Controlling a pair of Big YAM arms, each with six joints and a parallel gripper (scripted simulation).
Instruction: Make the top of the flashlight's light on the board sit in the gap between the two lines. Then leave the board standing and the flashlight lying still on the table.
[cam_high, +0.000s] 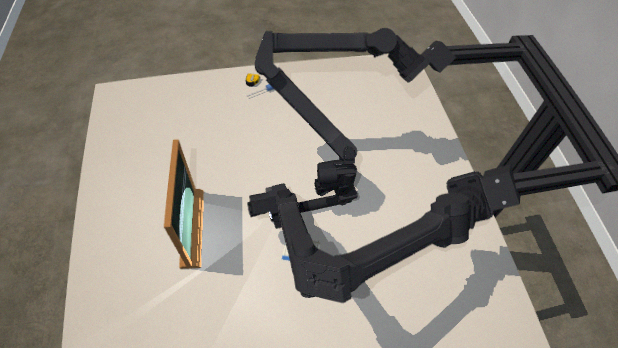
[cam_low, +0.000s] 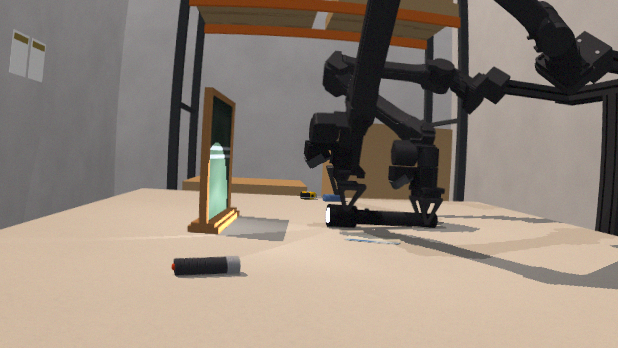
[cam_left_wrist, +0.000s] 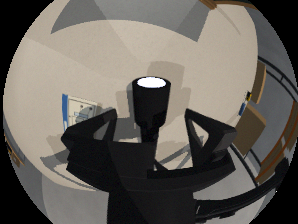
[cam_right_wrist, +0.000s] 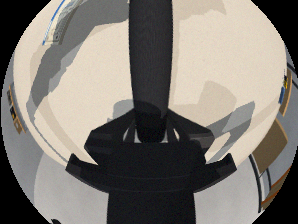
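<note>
The black flashlight (cam_high: 320, 203) (cam_low: 390, 218) (cam_left_wrist: 151, 107) (cam_right_wrist: 151, 60) is level at the table, its lit lens facing the board. My left gripper (cam_low: 348, 204) (cam_left_wrist: 150, 112) is open, its fingers on both sides of the flashlight's front part, clear of it. My right gripper (cam_low: 428, 220) (cam_right_wrist: 150, 112) is shut on the tail end. The wood-framed board (cam_high: 172, 185) (cam_low: 206, 160) stands upright. Its green light patch (cam_high: 187, 220) (cam_low: 217, 187) has a rounded top at or slightly above the upper of two pale lines (cam_low: 226, 148); the slanted view hides the exact height.
A short black-and-grey cylinder (cam_low: 200, 266) with a red end lies nearer the exterior camera. A blue-edged flat item (cam_low: 372, 241) (cam_left_wrist: 65, 112) lies beside the flashlight. A yellow tape measure (cam_high: 252, 79) (cam_low: 308, 195) and blue-handled tool (cam_high: 269, 87) (cam_low: 330, 198) lie at the far side.
</note>
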